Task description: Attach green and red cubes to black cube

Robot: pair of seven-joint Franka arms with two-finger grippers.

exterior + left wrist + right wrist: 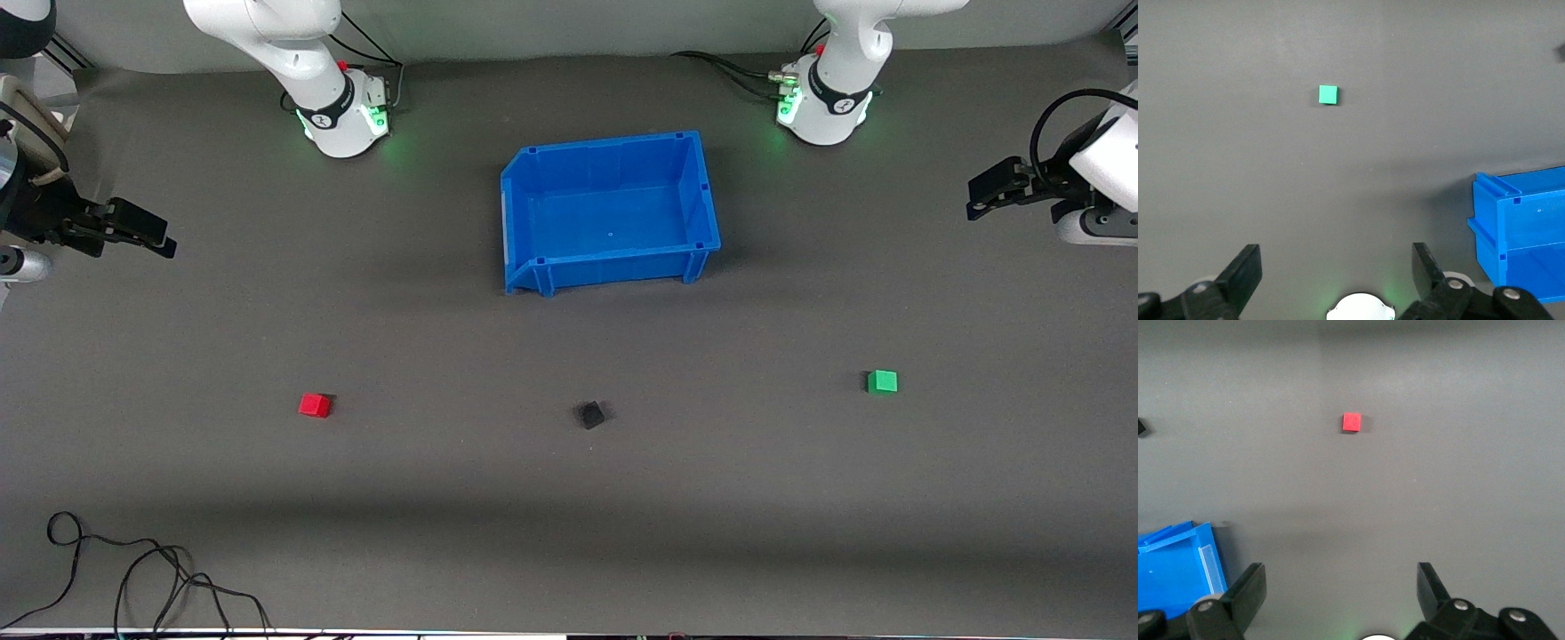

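On the grey desk (pixel 569 551), the black cube (pixel 591 414) sits midway between my red cube (pixel 315 405), toward the right arm's end, and green cube (pixel 882 381), toward the left arm's end, all nearer the camera than the blue bin (pixel 702 191). My left end effector (pixel 978 200) and right end effector (pixel 160 240) hang wide open, empty, over the desk's ends. These cubes look light and rigid; I would pinch each across two flat sides.
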